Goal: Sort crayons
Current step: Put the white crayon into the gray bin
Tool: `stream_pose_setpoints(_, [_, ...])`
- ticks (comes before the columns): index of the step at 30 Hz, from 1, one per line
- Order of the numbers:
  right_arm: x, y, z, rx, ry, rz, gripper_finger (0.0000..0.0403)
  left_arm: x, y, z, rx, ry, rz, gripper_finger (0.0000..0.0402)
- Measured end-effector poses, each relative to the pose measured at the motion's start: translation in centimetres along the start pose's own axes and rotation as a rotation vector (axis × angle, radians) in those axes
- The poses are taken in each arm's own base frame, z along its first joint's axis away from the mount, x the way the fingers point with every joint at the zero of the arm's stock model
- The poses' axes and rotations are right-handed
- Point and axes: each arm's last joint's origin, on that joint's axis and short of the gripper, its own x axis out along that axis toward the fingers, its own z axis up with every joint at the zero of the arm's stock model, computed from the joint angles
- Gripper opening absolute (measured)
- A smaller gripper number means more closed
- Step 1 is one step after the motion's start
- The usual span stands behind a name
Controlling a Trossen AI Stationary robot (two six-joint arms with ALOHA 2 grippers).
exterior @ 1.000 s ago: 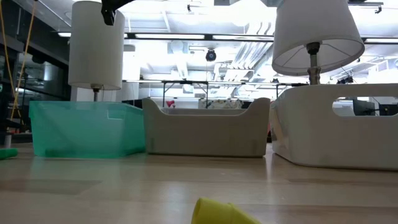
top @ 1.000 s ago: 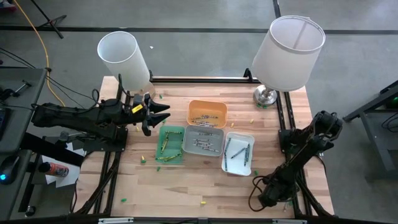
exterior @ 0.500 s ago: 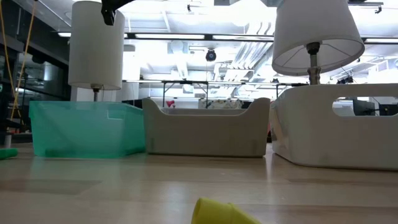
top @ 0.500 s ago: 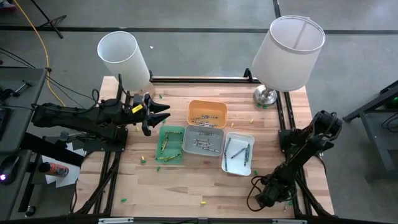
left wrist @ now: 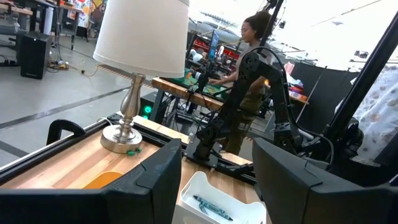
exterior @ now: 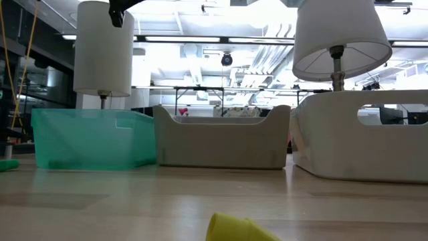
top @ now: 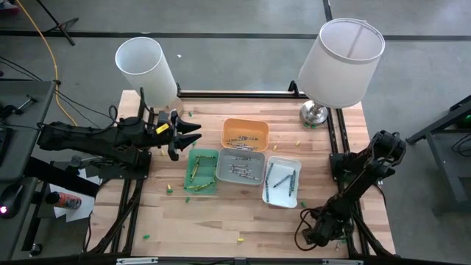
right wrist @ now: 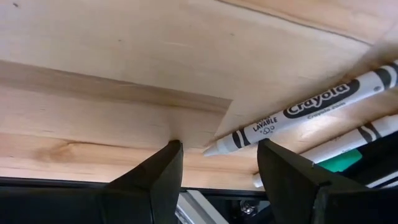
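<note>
Crayons [top: 241, 170] in four trays [top: 218, 171]

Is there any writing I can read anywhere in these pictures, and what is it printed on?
"Crayola": on the white crayon lying on the table's wood, seen close up in the right wrist view.
"LAVABLE": on that same crayon's wrapper, nearer its tip.
The small print under "Crayola" is too small to read.
The crayons in the trays, seen from above, are too small to read.

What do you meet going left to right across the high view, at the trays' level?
Left gripper, jaws open → green tray → grey tray → white tray → right arm, folded at the table's right edge.
</note>
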Motion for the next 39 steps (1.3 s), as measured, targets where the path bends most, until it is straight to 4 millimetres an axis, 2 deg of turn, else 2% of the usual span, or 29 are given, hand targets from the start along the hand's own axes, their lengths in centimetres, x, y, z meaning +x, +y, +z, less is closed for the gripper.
stream_pose_setpoints(15, [-0.3, -0.1, 0.1, 0.031, -0.027, 0.014, 0.0201, 0.0, 0.0, 0.0, 0.0, 0.0, 0.0, 0.0184])
stream_pose_setpoints(25, [-3.5, -2.0, 0.6, 0.068, -0.152, -0.001, 0.0201, 0.0, 0.0, 0.0, 0.0, 0.0, 0.001, 0.0184])
stream_pose_setpoints(29, [-3.7, -2.1, 0.8, 0.054, -0.158, -0.017, 0.0201, 0.0, 0.0, 0.0, 0.0, 0.0, 0.0, 0.0184])
stream_pose_setpoints(34, [-3.9, -1.8, 0.6, -0.078, -0.129, -0.004, 0.0201, 0.0, 0.0, 0.0, 0.0, 0.0, 0.0, 0.0184])
stream_pose_setpoints(39, [-5.1, -2.4, 0.8, 0.055, -0.224, 0.059, 0.0201, 0.0, 0.0, 0.0, 0.0, -0.001, 0.002, 0.0184])
